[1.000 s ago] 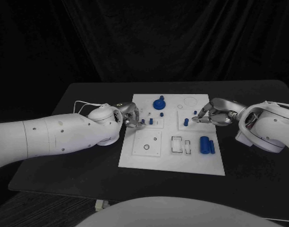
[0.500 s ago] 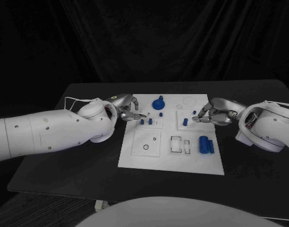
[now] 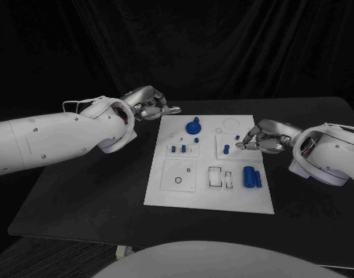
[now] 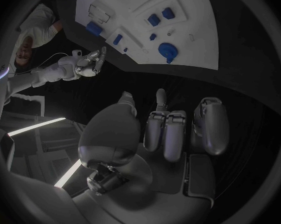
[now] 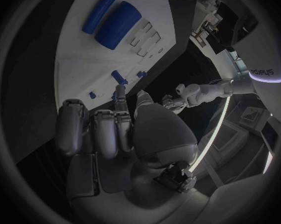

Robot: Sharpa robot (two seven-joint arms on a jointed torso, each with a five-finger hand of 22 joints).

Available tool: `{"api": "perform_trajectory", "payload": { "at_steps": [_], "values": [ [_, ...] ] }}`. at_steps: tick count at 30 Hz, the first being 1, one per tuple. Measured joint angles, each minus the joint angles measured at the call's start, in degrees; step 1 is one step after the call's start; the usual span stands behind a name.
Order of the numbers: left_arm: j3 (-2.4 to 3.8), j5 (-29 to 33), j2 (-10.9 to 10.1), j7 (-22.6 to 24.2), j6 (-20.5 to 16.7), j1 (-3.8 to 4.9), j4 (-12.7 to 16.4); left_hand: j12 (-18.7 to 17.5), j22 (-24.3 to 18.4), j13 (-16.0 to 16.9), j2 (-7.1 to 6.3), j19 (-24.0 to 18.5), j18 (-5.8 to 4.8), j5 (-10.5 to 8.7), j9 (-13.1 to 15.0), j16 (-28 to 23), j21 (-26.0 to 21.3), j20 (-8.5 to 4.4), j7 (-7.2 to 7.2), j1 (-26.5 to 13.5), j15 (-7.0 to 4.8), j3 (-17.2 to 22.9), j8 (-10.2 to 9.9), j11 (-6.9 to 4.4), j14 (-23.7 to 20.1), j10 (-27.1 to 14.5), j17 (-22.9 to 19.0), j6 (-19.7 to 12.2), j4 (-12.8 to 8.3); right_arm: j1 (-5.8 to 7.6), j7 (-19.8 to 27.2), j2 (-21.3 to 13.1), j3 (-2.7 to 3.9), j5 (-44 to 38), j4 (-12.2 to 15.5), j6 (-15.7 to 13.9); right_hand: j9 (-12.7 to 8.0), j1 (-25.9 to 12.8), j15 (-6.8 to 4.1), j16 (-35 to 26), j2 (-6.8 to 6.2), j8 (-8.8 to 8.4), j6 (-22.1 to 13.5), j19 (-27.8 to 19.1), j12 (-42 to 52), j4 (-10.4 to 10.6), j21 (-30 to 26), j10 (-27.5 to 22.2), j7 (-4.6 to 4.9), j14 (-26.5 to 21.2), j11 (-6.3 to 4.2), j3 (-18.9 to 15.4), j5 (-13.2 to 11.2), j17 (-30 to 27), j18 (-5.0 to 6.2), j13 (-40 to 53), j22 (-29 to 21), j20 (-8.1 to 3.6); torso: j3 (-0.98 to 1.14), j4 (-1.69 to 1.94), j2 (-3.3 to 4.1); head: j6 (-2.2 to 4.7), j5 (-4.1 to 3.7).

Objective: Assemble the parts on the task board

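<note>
a: where was the left silver hand (image 3: 148, 103)?
b: it was raised over the black table (image 3: 85, 191), beside the far left corner of the white rectangular task board (image 3: 210, 200). its fingers were curled in and it held nothing.
a: and the right silver hand (image 3: 259, 139)?
b: it was raised over the right edge of the board, with fingertips above a small blue peg (image 3: 239, 138).
a: where were the parts?
b: all on the board. a round blue knob (image 3: 194, 125) was near the far edge, two short blue pegs (image 3: 179, 149) stood in the left middle plate, and two blue cylinders (image 3: 251, 176) lay side by side near the right edge.
</note>
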Motion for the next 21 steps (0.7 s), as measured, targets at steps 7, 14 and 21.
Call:
{"api": "perform_trajectory", "payload": {
  "at_steps": [7, 14, 21],
  "values": [
    [-0.03, 4.6, 1.5, 1.0, 1.3, 0.51, -1.5, 0.3, 0.0, 0.0, 3.19, -0.1, -0.01, 12.88, -10.2, 0.0, 0.3, -0.95, -1.58, 7.8, -1.05, -1.9, -7.6, -1.31, 0.0, 0.0, 0.0, 10.9, 0.0, 0.00, 0.0, 0.1, 0.00, 0.0, 0.0, 0.0, 0.0, 0.0, 0.10, 0.0, -0.01, 0.00, 0.0, 0.0, -0.2, 0.0, 0.0, 0.0, 0.00, 0.1, 0.00, 0.0, 0.0, 0.0, 0.00, 0.0, 0.0, 0.00, 0.01, 0.00, -0.02, 0.00, -0.07],
    [-0.05, 5.2, 2.1, -0.4, 5.9, 0.54, -1.9, 0.3, 0.0, 0.0, 2.98, 0.1, -0.01, 19.11, -12.2, 0.0, 0.5, -1.16, -2.30, 10.6, -1.46, -1.5, -9.4, -1.83, 0.0, 0.0, 0.0, 14.0, -0.1, 0.00, 0.0, 0.0, 0.00, 0.0, 0.0, 0.0, 0.0, 0.0, 0.11, 0.0, -0.02, 0.00, 0.0, 0.0, -0.2, 0.0, 0.0, 0.0, 0.00, 0.1, 0.01, 0.0, 0.0, 0.0, 0.00, 0.0, 0.0, 0.00, 0.01, 0.03, 0.03, 0.00, -0.21],
    [-0.07, 4.0, 2.4, -3.3, 10.2, 0.54, -2.2, 0.5, 0.0, 0.1, 1.69, 0.3, -0.01, 22.41, -12.1, 0.0, 1.1, -1.77, -2.91, 13.4, -1.99, -1.5, -10.4, -2.47, 0.1, 0.0, 0.0, 15.7, -0.1, 0.00, 0.0, 0.1, 0.00, 0.0, 0.0, 0.0, 0.0, 0.0, 0.03, 0.0, -0.02, 0.00, 0.0, 0.0, -0.2, 0.0, 0.0, 0.0, 0.00, 0.0, 0.01, 0.0, 0.0, 0.0, 0.00, 0.0, 0.0, 0.00, 0.01, 0.04, 0.06, 0.00, -0.06]
  ]
}}
